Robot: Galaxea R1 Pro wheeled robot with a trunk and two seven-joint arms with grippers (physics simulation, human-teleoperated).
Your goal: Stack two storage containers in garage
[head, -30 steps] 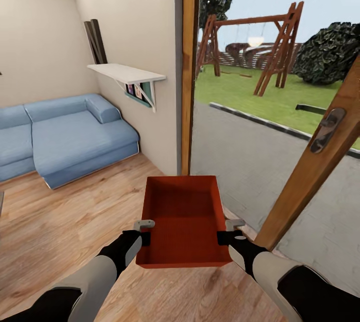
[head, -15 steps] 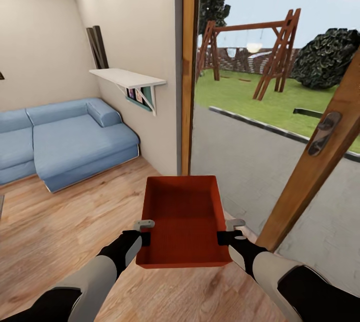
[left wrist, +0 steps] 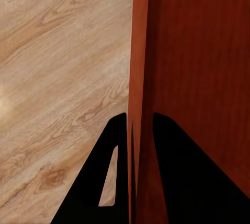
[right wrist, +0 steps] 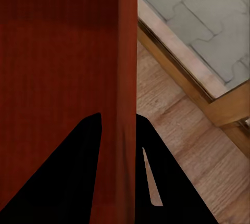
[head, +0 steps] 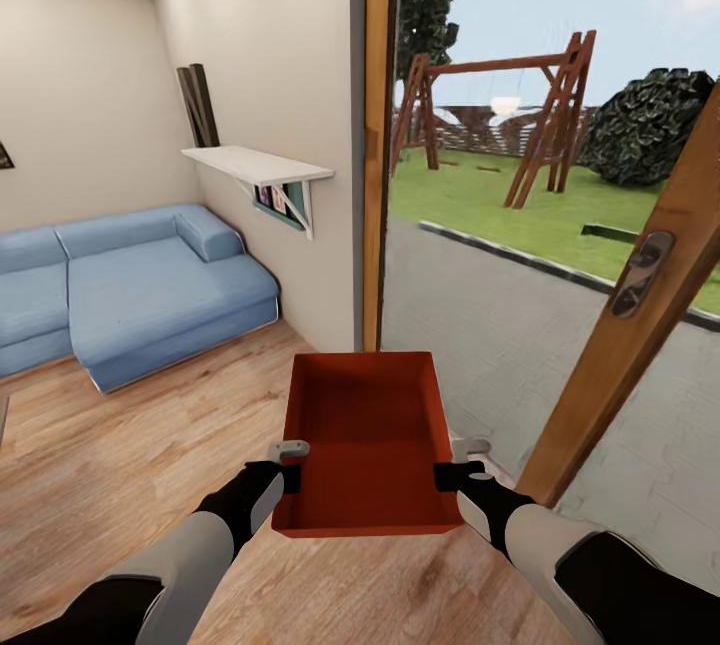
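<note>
I hold one orange-red storage container (head: 362,440) in front of me above the light wood plank floor (head: 120,455) of the living room. My left gripper (head: 289,465) is shut on its left wall, and my right gripper (head: 450,466) is shut on its right wall. The left wrist view shows the container's left wall (left wrist: 137,67) pinched between my dark fingers (left wrist: 112,172). In the right wrist view, the right wall (right wrist: 126,52) runs between my fingers (right wrist: 156,177). The bin is empty. The second container is out of view.
A blue sofa (head: 130,290) stands at the left, under a white wall shelf (head: 255,165). Straight ahead is a glass door's wooden frame (head: 376,135), with an open wooden door leaf (head: 640,295) at the right. Outside lie grey paving (head: 480,295), grass and a wooden swing set (head: 500,115).
The whole view has tilted up a little: the sofa, shelf and swing set sit lower in the picture. The container and both grippers keep the same place in front of me.
</note>
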